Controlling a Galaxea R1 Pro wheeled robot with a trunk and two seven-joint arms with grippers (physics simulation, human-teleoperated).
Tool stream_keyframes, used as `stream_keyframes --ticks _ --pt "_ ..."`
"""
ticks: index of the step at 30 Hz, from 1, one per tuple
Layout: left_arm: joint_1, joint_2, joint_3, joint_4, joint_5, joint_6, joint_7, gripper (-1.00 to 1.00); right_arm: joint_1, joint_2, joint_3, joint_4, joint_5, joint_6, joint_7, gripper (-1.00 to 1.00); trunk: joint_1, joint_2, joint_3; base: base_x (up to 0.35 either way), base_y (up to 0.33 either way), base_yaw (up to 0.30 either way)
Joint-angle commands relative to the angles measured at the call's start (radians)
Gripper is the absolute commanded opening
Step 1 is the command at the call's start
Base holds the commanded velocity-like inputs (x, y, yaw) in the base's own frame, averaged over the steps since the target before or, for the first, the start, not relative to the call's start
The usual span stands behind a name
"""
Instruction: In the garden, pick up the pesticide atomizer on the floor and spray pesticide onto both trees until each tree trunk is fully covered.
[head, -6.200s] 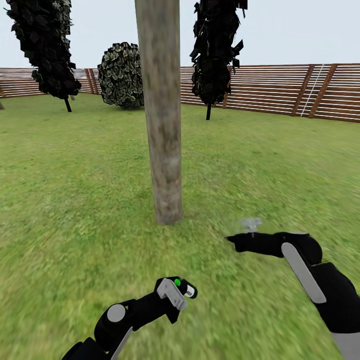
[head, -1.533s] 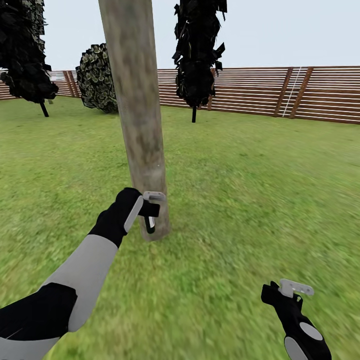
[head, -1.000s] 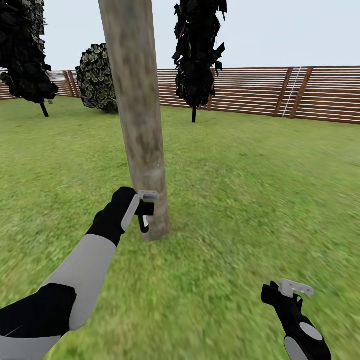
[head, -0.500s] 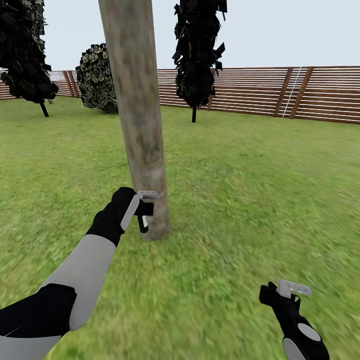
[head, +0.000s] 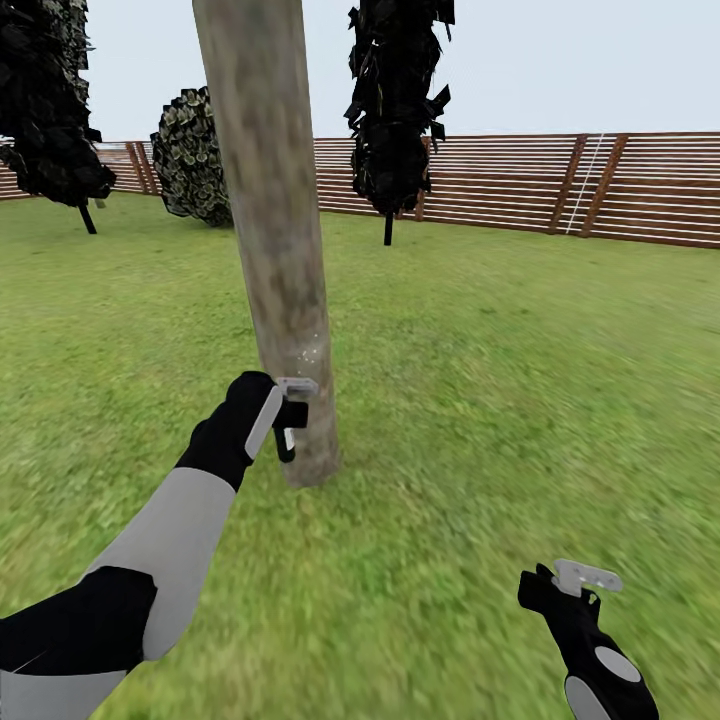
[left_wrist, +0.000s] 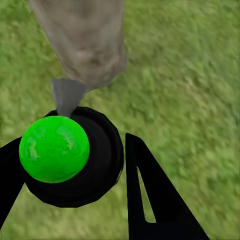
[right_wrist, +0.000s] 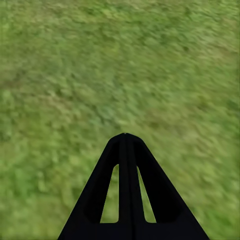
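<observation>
Atomizer (head: 288, 440), held in the left gripper (head: 290, 412) low against the near face of the tree trunk (head: 275, 240). In the head view the bottle hangs roughly upright, its long axis close to vertical and nearly parallel to the trunk, with the trunk lying just beyond it and slightly to its right; whether bottle and bark touch cannot be told. The left wrist view looks down on the round dark spray head with a green cap (left_wrist: 54, 148), a grey nozzle (left_wrist: 66, 96) pointing from it towards the trunk base (left_wrist: 87, 42); one dark finger (left_wrist: 150, 195) stands on each side, so the fingers are closed about the atomizer. A small cluster of white specks, taken to be pesticide (head: 308, 352), lies on the bark just above the gripper; the trunk above that shows no specks at this resolution. The coming move therefore appears to turn on the nozzle-to-trunk direction: the spray must travel along the trunk's vertical axis while facing the bark. The right gripper (head: 575, 580) hangs well apart over the grass (head: 480, 400), its fingers pressed together on nothing (right_wrist: 126, 150); the left arm is plainly the nearer.
</observation>
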Motion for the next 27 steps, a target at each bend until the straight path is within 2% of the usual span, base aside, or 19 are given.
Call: stream_keyframes --ticks 1,7,8,10,12,13,15,16,17,18,20,21,23,27 --pt "-0.002 -0.003 -0.002 -0.001 0.008 0.003 0.018 -1.00 -0.001 -0.001 0.002 -0.002 -0.004 0.004 -0.008 -1.00 0.000 0.000 -0.001 0.003 0.000 0.000" --pt "-0.015 -0.009 -0.002 -0.007 0.009 0.003 0.030 -1.00 -0.001 -0.001 0.002 0.000 -0.006 0.004 -0.008 -1.00 0.000 0.000 -0.001 0.001 0.000 0.000" --pt "-0.042 -0.012 -0.002 -0.001 0.014 0.003 0.055 -1.00 -0.001 -0.001 0.002 0.000 -0.006 0.004 -0.008 -1.00 0.000 0.000 -0.001 0.000 0.000 0.000" --pt "-0.062 -0.015 -0.002 0.002 0.038 0.003 0.089 -1.00 -0.001 -0.001 0.002 0.001 -0.006 0.004 -0.008 -1.00 0.000 0.000 -0.001 0.000 0.000 0.000" --pt "-0.086 -0.016 -0.002 0.005 0.080 0.003 0.135 -1.00 -0.001 -0.001 0.003 0.001 -0.008 0.004 -0.008 -1.00 0.000 0.000 -0.001 0.000 0.000 0.000" --pt "-0.105 -0.017 -0.002 0.006 0.135 0.003 0.197 -1.00 -0.001 -0.001 0.003 0.002 -0.011 0.005 -0.008 -1.00 0.000 0.000 -0.001 0.000 0.000 0.000" --pt "-0.131 -0.018 -0.002 0.007 0.222 0.003 0.294 -1.00 -0.001 -0.001 0.003 0.003 -0.013 0.005 -0.008 -1.00 0.000 0.000 -0.001 0.000 0.000 0.000" --pt "-0.138 -0.017 -0.002 0.009 0.246 0.003 0.319 -1.00 -0.001 -0.001 0.004 0.003 -0.014 0.005 -0.008 -1.00 0.000 0.000 -0.001 0.000 0.000 0.000" --pt "-0.152 -0.017 -0.002 0.018 0.295 0.003 0.367 -1.00 -0.001 -0.001 0.003 0.004 -0.014 0.005 -0.008 -1.00 0.000 0.000 -0.001 0.000 0.000 0.000" --pt "-0.178 -0.017 -0.002 0.037 0.367 0.003 0.434 -1.00 -0.001 -0.001 0.003 0.006 -0.015 0.010 -0.008 -1.00 0.000 0.000 -0.001 0.000 0.000 0.000" --pt "-0.211 -0.016 -0.002 0.062 0.450 0.003 0.511 -1.00 -0.001 -0.001 0.003 0.007 -0.016 0.048 -0.008 -1.00 0.000 0.000 -0.001 0.000 0.000 0.000" --pt "-0.218 -0.016 -0.003 0.066 0.469 0.003 0.526 -1.00 -0.001 0.000 0.003 0.007 -0.016 0.058 -0.008 -1.00 0.000 0.000 -0.001 0.000 0.000 0.000" --pt "-0.250 -0.015 -0.003 0.093 0.532 0.003 0.584 -1.00 -0.001 0.000 0.002 0.007 -0.017 0.083 -0.008 -1.00 0.000 0.000 -0.001 0.000 0.000 0.000" --pt "-0.324 -0.016 -0.004 0.162 0.564 0.003 0.619 -1.00 -0.001 0.000 0.002 0.011 -0.016 0.087 -0.008 -1.00 0.000 0.000 -0.001 0.000 0.000 0.000"
